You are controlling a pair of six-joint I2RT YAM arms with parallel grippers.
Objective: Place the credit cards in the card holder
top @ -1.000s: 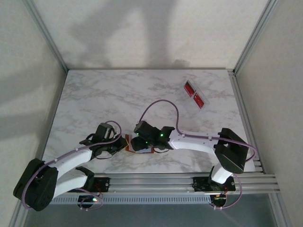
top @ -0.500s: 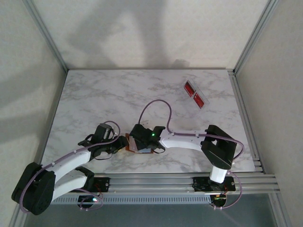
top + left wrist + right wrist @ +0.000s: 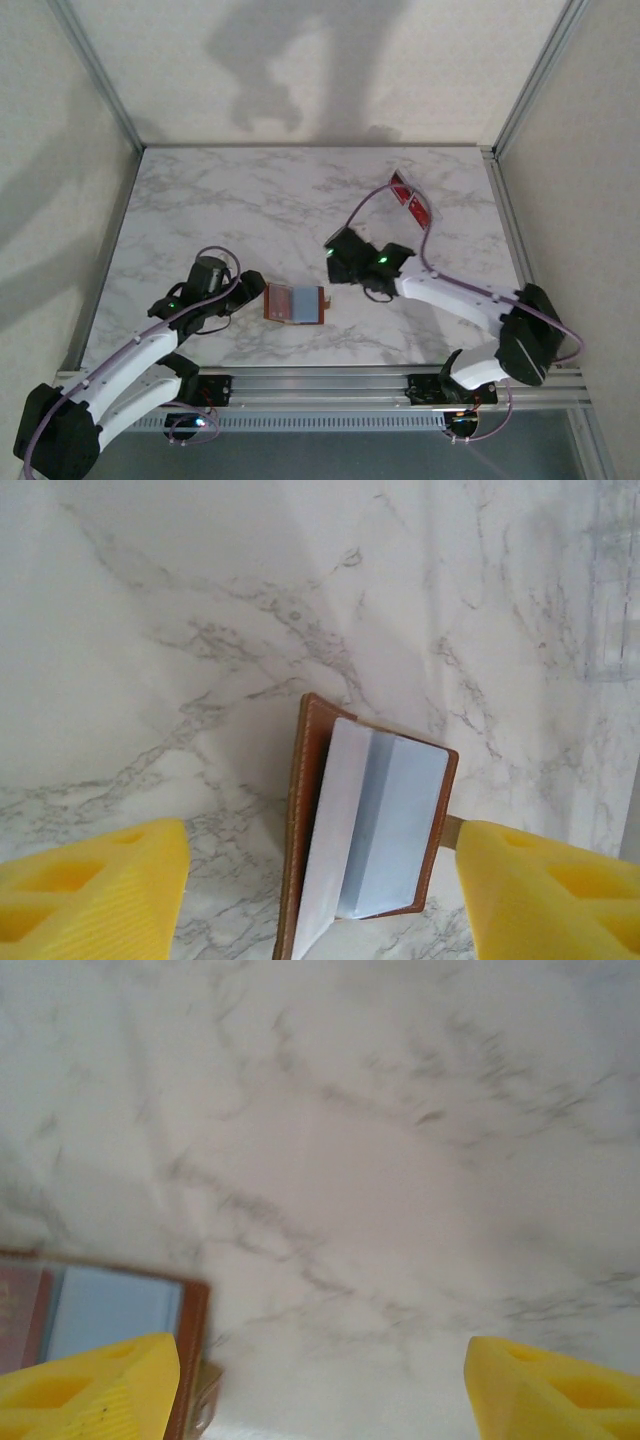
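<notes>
Tan-brown leather, the card holder (image 3: 271, 301) lies opened flat on the marble tabletop (image 3: 200, 200), near its front edge and between the two arms. A pale blue-grey card (image 3: 298, 303) sits on its inner face. Whether that card is fully seated in a pocket cannot be told.

Left end effector (image 3: 248, 292): just beside the holder's left edge, jaws wide, nothing between them. In the left wrist view the holder (image 3: 300, 810) lies ahead of the fingers, apart from both.

Right end effector (image 3: 338, 265): jaws wide and empty, up and to the right of the holder and clear of it. Its wrist view catches a corner of the holder (image 3: 195, 1360) at the lower left.

Two red cards (image 3: 400, 187) rest in a clear tray (image 3: 428, 222) at the far right of the tabletop. The tray's long axis runs diagonally, far-left to near-right.

Judgement: the red cards remain to be loaded. They lie beyond and to the right of the right end effector, well apart from the left one. The right arm is plainly the nearer, and its jaws would need to square to that diagonal.
</notes>
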